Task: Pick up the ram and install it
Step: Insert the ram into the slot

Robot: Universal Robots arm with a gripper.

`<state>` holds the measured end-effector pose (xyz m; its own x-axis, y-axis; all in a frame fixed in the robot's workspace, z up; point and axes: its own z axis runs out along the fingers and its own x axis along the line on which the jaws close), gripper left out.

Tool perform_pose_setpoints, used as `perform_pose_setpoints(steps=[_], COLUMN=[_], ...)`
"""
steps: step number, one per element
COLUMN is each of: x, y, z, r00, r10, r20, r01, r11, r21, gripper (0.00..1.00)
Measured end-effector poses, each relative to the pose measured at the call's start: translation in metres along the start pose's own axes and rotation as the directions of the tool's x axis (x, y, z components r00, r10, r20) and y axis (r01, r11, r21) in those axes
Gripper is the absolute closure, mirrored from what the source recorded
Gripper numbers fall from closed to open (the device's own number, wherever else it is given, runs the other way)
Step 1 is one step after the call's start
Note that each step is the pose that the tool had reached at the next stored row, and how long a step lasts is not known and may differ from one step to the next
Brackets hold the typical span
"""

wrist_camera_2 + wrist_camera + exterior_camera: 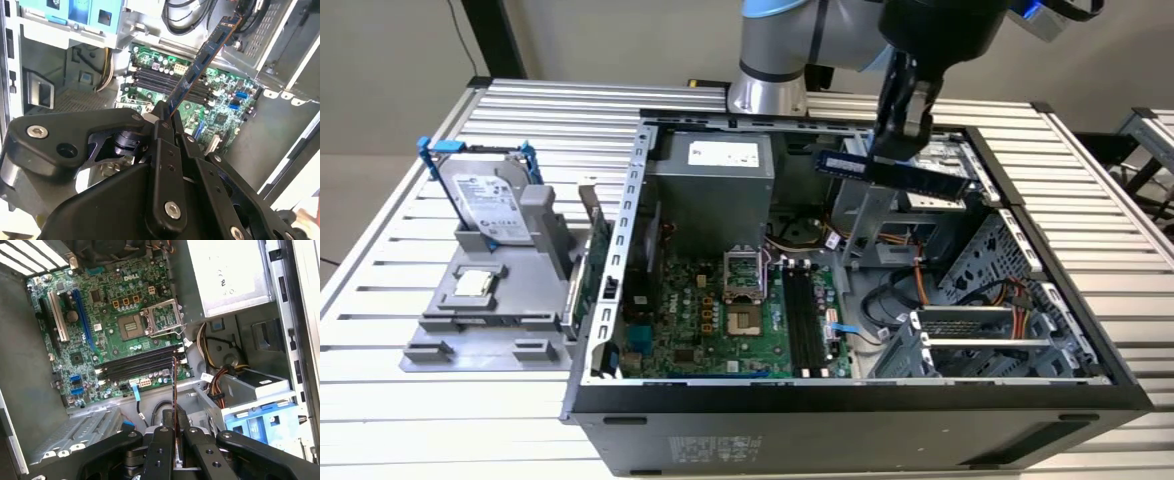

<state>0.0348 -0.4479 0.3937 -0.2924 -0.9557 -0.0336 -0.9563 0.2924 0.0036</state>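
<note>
Your claw is clamping the ram, holding it clear of the motherboard and its memory slots, above the open computer case toward the exterior view's right and far side, while the case is sitting on the slatted table.

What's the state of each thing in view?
ram, clamped in the pincer, over the case, unseated
pincer, shut on the ram
memory slots, empty
CPU socket, load plate open
case, side panel off
hard drive, upright in grey holder
</note>
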Motion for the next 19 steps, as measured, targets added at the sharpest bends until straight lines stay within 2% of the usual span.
perform_pose_setpoints(steps=[6,10,14,19], x=[0.0015,0.0016,0.0017,0.0016], y=[-0.0004,-0.0003,-0.0003,-0.0003], z=[-0.0001,-0.0001,-0.0001,-0.0001], r00=[1.0,0.9991,0.9961,0.9891], r10=[0.009,0.043,0.089,0.147], r20=[0.0,0.0,0.0003,0.0008], r01=[-0.009,-0.043,-0.089,-0.147], r11=[1.0,0.9991,0.9961,0.9891], r21=[0.0003,0.0015,0.003,0.0049], gripper=[1.0,1.0,1.0,1.0])
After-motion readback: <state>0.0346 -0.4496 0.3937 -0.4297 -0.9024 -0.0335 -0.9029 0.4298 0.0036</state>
